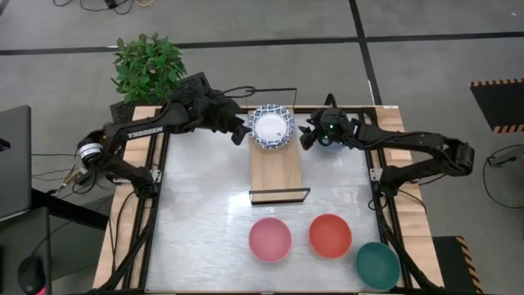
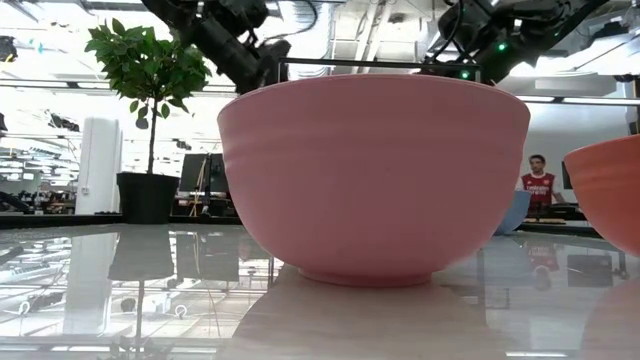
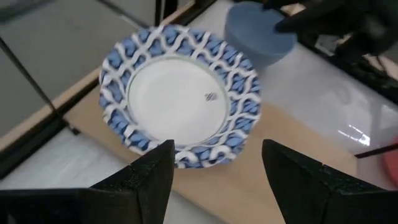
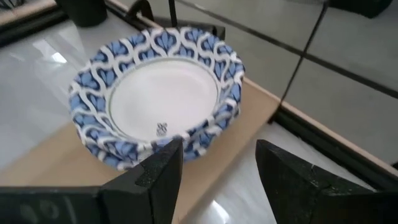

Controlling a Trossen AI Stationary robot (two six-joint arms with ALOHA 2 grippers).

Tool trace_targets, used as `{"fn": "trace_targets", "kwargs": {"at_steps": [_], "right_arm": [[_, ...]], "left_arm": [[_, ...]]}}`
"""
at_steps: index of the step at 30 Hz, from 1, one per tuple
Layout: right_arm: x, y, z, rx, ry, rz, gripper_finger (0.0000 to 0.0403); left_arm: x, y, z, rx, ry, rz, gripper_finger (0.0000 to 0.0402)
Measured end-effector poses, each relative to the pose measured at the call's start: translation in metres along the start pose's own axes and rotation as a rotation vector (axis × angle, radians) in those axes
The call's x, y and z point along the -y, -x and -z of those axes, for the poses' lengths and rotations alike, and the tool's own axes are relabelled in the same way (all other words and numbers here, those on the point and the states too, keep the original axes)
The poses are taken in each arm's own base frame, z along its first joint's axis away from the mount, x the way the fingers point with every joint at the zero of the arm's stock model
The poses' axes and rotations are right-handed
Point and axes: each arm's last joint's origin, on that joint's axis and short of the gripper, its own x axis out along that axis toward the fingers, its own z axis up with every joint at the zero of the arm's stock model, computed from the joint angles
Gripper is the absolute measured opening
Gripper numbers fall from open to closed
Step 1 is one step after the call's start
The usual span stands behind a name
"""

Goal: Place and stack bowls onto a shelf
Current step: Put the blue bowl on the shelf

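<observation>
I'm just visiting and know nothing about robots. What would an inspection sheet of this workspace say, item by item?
Surface: glossy pale table with wooden side rails.
Job's things: stack of blue-patterned white bowls on the far end of the shelf; slate-blue bowl on the table beside it; pink bowl, red bowl and green bowl along the near edge.
Clutter: nothing seen.
Grippers: left gripper and right gripper flank the stack, fingers open, holding nothing.
Cables: loose leads on the floor at both sides.
Surroundings: potted plant behind the table; a person in the room.
</observation>
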Motion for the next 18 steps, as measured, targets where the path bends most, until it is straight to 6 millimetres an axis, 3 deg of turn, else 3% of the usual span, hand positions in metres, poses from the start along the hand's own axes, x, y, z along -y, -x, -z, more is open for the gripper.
{"fn": "trace_targets", "kwargs": {"at_steps": [9,18], "right_arm": [[0.002,0.001,0.007,-0.068,-0.002,0.019,0.0228],[0.002,0.001,0.007,-0.074,-0.006,0.021,0.0228]], "left_arm": [[0.037,0.037,0.0,0.046,-0.135,0.114,0.0226],[0.099,0.055,0.035,-0.118,-0.35,0.359,0.0226]]}}
